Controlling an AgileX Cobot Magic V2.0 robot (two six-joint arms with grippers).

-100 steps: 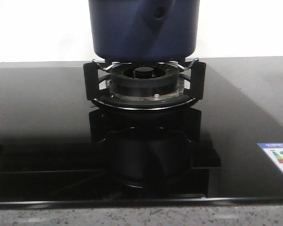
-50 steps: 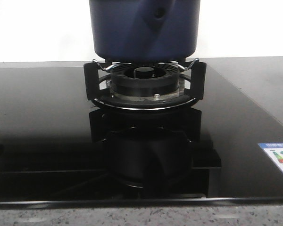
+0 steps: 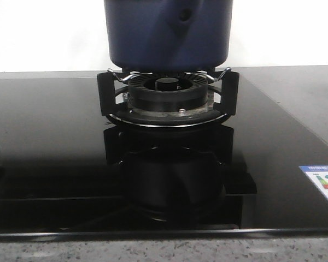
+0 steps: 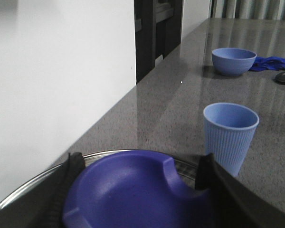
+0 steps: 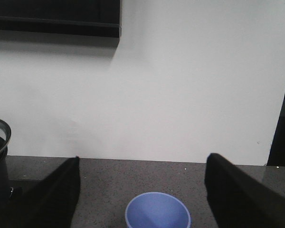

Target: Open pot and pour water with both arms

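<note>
While the black glass hob (image 3: 54, 164) fills most of the front view, the pot (image 3: 168, 30) stands on the black burner grate (image 3: 167, 101) at its middle, dark blue, its top cut off by the frame edge. Neither arm shows in that view.

Between the fingers (image 4: 61, 190) of the left gripper (image 4: 137, 190) sits a purple-blue knob (image 4: 133, 194) with a steel-rimmed glass lid (image 4: 33, 187) under it; the dark fingers flank the knob closely, though contact cannot be made out. Beyond this gripper a ribbed blue cup (image 4: 229, 135) stands near on the grey counter (image 4: 166, 104), and a blue bowl (image 4: 233, 61) lies farther off.

The right gripper (image 5: 141, 190) is spread wide with nothing between its fingers; a blue cup (image 5: 157, 211) sits just ahead of the gap.
</note>
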